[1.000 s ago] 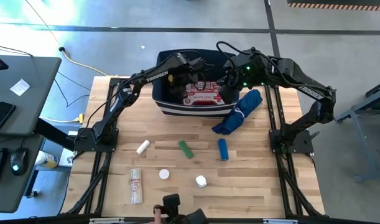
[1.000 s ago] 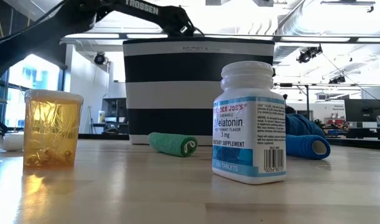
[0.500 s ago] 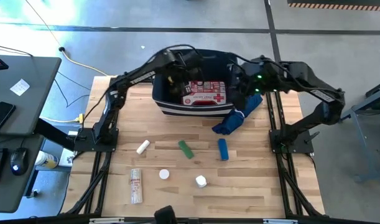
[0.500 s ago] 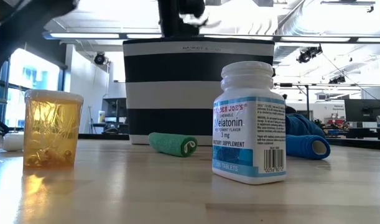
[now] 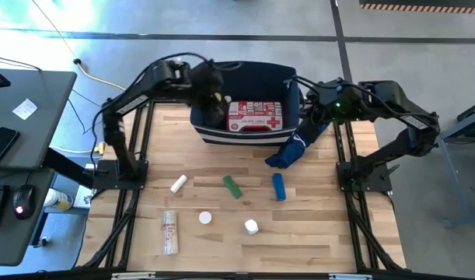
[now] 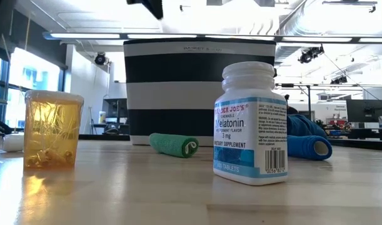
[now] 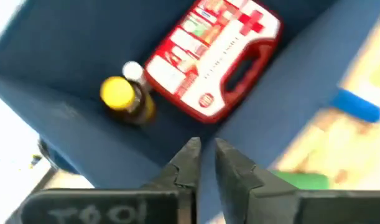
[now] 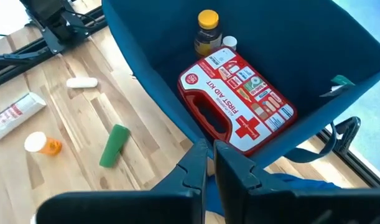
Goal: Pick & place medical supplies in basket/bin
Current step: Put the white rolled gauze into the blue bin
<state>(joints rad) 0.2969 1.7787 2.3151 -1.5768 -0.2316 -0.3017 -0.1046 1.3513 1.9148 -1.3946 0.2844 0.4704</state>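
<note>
The navy bin [image 5: 202,128] stands at the table's far middle. Inside it lie the red-and-white first aid kit [image 5: 255,115], an amber yellow-capped bottle [image 8: 207,31] and a small white bottle [image 8: 229,42]. My left gripper [image 7: 205,155] hangs high above the bin's left wall, its fingers nearly together with nothing between them. Above the bin's right wall, my right gripper [image 8: 209,152] is shut and empty. On the table lie a green roll [image 5: 232,187], a blue roll [image 5: 278,187], a white tube [image 5: 179,183], a printed tube [image 5: 169,232], an amber vial [image 6: 53,128] and a white melatonin bottle [image 6: 250,122].
A royal-blue fabric bundle [image 5: 295,144] lies against the bin's right near corner, below my right gripper. A desk with a mouse and a phone stands off the table's left side. Bare wood lies between the bin and the loose supplies.
My left gripper has come up out of the bin and drawn back toward the table's left edge, rolling as it rose. My right gripper has backed a little toward the table's right edge, off the first aid kit, which stays flat in the bin.
</note>
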